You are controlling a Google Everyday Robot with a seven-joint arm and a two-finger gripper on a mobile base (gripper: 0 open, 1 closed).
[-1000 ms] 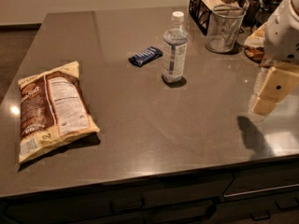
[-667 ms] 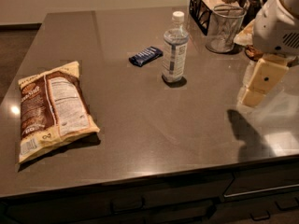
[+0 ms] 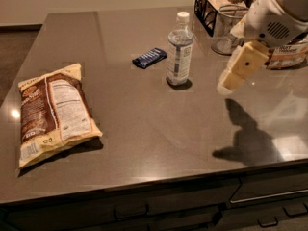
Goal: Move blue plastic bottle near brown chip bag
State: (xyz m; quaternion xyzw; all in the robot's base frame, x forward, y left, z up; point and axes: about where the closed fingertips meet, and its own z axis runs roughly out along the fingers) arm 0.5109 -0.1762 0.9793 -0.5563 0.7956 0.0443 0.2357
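Note:
The blue plastic bottle [image 3: 180, 49] stands upright near the middle back of the dark counter; it is clear with a white cap and a pale label. The brown chip bag [image 3: 54, 110] lies flat at the left, nutrition panel up. My gripper [image 3: 237, 71] hangs above the counter to the right of the bottle, about a hand's width from it, holding nothing that I can see. Its cream fingers point down and to the left.
A small dark blue snack bar [image 3: 149, 57] lies just left of the bottle. A black wire basket [image 3: 208, 9] and a clear cup [image 3: 226, 30] stand at the back right, with a snack packet [image 3: 288, 57] behind my arm. The counter's front edge [image 3: 168, 179] runs below.
My gripper has moved left, closer to the bottle. The bottle, the bag and the snack bar have not moved.

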